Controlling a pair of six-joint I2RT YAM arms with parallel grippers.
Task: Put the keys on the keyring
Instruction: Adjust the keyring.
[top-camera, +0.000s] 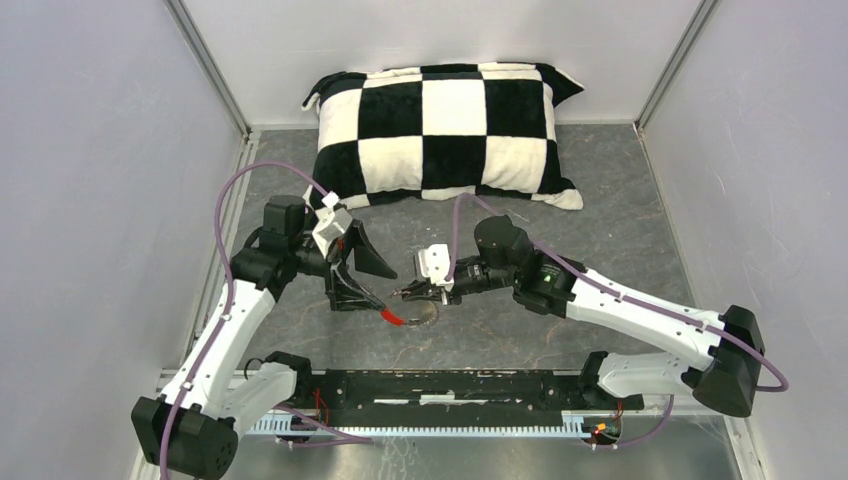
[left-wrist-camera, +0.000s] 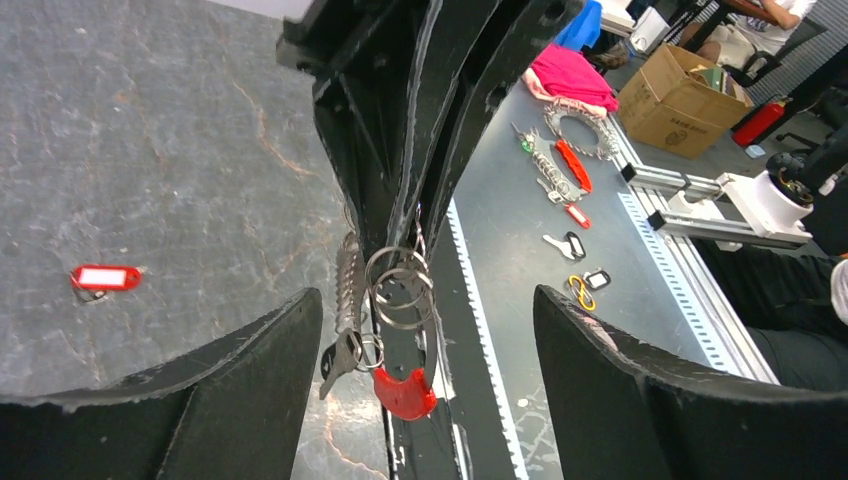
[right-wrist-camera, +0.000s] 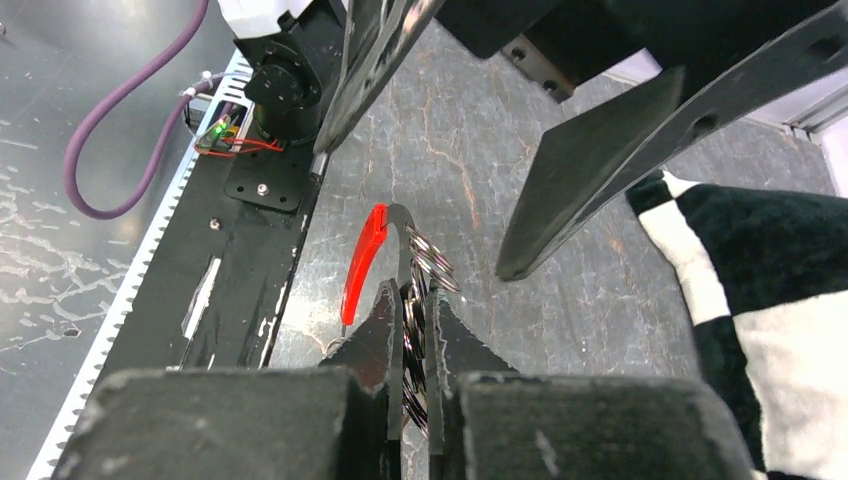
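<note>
Keyring (left-wrist-camera: 398, 290) centre frame, pinched in right gripper (right-wrist-camera: 410, 300); left gripper (left-wrist-camera: 428, 300) spread wide astride it. Judgement: close left gently on red section (right-wrist-camera: 362, 262), right holding ring steady.

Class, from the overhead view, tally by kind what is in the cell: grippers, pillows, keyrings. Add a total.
Grippers: 2 (left gripper, right gripper)
Pillow: 1
Keyring: 1
Total: 4
</note>
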